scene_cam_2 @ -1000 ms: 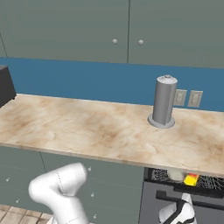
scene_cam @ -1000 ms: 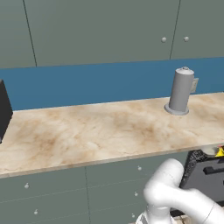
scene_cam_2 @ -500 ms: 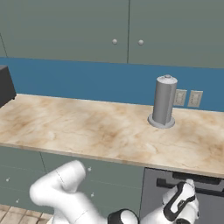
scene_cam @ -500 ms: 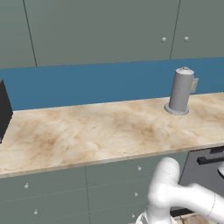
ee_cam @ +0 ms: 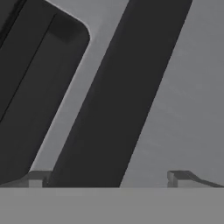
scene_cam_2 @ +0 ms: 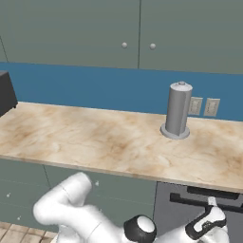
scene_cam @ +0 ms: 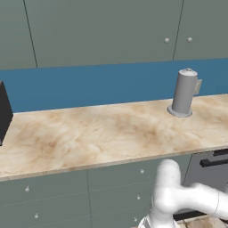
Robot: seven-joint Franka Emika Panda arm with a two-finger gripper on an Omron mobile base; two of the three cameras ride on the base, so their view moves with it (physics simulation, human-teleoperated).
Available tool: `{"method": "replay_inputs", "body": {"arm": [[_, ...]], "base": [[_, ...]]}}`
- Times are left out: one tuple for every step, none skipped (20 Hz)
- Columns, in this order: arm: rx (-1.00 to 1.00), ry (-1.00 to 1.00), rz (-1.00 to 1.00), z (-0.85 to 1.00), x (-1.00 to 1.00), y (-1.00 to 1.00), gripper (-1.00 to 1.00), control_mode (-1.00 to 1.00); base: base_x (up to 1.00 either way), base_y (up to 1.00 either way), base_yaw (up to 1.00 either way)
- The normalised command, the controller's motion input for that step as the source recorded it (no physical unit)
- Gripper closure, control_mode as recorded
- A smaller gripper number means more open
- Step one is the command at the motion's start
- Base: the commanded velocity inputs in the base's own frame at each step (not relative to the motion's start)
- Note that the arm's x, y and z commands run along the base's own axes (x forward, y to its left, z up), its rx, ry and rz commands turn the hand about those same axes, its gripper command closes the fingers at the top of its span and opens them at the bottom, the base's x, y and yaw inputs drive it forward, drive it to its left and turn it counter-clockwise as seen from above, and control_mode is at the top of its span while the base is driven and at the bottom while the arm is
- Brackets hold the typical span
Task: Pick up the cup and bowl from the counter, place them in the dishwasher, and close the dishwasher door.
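Close up, the black bar handle point(ee_cam: 118, 92) runs between the spread, empty jaws; dishwasher door point(ee_cam: 188, 87) behind.

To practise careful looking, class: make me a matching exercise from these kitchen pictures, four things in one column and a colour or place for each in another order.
Things:
1. canister
2. counter
3. dishwasher door
4. wall sockets

Descriptions:
A. beige with tan veins
B. grey panel below the worktop, black bar handle
C. tall grey cylinder standing on the worktop
D. on the blue wall, behind the cylinder

Pairs: 1-C, 2-A, 3-B, 4-D
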Motion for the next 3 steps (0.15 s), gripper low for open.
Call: {"method": "replay_inputs", "body": {"arm": [[-0.06, -0.08, 0.0, -1.0, 1.0, 0.0, -1.0, -1.0], [-0.09, -0.09, -0.01, -1.0, 1.0, 0.0, -1.0, -1.0], [-0.09, -0.08, -0.02, -1.0, 1.0, 0.0, -1.0, -1.0]], "base": [[0.0, 0.0, 0.0], [0.0, 0.0, 0.0], [0.0, 0.0, 0.0]]}}
